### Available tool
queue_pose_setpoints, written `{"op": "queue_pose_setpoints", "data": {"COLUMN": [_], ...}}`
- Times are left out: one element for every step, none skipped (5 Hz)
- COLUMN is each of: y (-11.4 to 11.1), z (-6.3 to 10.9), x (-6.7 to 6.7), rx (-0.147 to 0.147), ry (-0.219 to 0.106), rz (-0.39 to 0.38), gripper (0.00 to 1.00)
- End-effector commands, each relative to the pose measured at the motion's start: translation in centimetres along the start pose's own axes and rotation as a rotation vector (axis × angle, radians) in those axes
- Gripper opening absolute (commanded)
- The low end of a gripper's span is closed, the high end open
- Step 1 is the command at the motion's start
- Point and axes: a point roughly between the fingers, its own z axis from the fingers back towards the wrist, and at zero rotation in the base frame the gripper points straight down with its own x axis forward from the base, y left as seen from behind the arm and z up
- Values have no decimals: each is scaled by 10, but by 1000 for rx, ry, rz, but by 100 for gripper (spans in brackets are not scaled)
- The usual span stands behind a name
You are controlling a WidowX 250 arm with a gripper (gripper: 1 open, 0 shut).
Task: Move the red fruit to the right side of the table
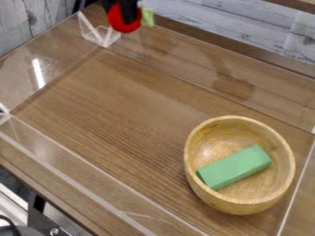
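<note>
The red fruit [123,17] hangs at the top left edge of the camera view, lifted off the table [135,111], its green leafy tuft [146,16] sticking out to the right. Only the dark fingertips of my gripper [120,6] show at the frame's top edge, clamped on the fruit from above. The arm itself is out of view. Below the fruit lies the back left corner of the brown wood-grain tabletop.
A round light wooden bowl [197,138] stands at the front right with a green rectangular block [234,168] inside. Low clear plastic walls [96,30] edge the tabletop, with a corner just under the fruit.
</note>
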Motion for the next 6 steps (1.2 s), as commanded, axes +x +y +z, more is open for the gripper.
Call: {"op": "queue_pose_setpoints", "data": {"y": [-33, -68, -99, -118, -99, -85], "z": [15, 0, -30, -56, -56, -55], "x": [-3, -1, 0, 3, 3, 5], "rx": [30, 22, 15, 21, 22, 21], "ry": [-64, -56, -50, -49, -49, -49], "rz": [-33, -51, -27, 7, -37, -89], "gripper": [0, 0, 0, 0, 0, 0]}}
